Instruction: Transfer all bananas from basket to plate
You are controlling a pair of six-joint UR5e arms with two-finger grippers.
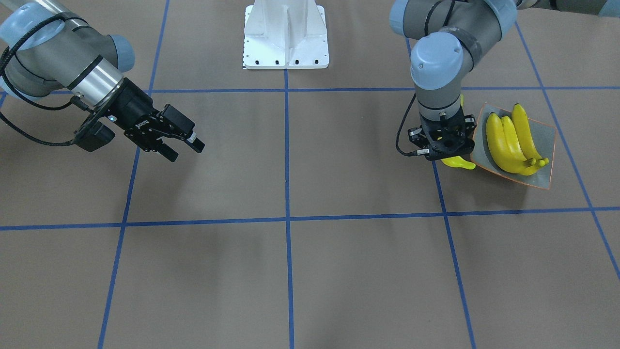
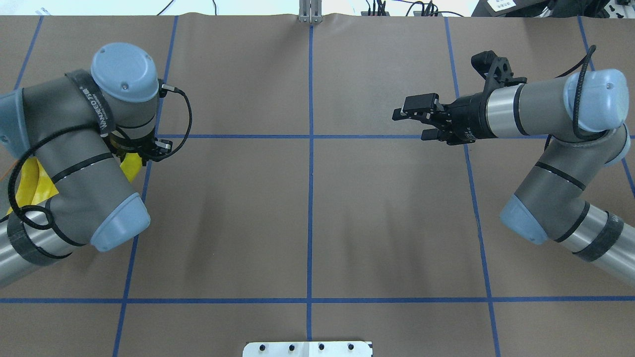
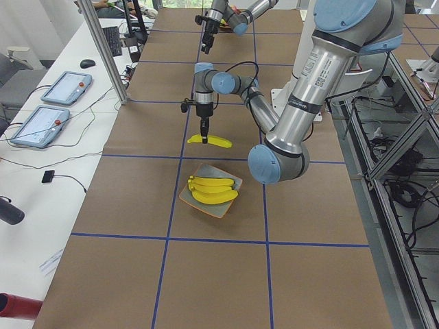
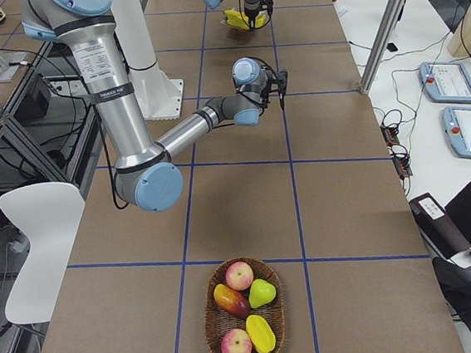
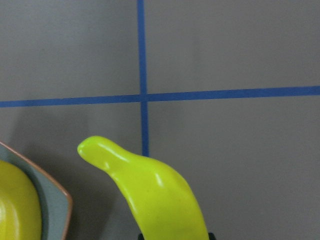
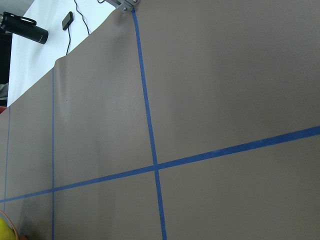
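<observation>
Three yellow bananas (image 1: 506,143) lie side by side on the square grey plate (image 1: 545,140) with the orange rim; they also show in the exterior left view (image 3: 212,190). My left gripper (image 1: 448,151) points down at a slant, just beside the plate's edge, and is shut on the fourth banana (image 1: 457,163). That banana fills the bottom of the left wrist view (image 5: 160,195), with the plate's corner (image 5: 52,205) to its left. My right gripper (image 1: 184,149) is open and empty, held above the bare table far from the plate.
A woven basket (image 4: 213,329) with apples, a pear and other fruit stands at the table's end on my right; no banana shows in it. The white robot base (image 1: 286,36) sits at the middle of my side. Blue tape lines cross the brown table.
</observation>
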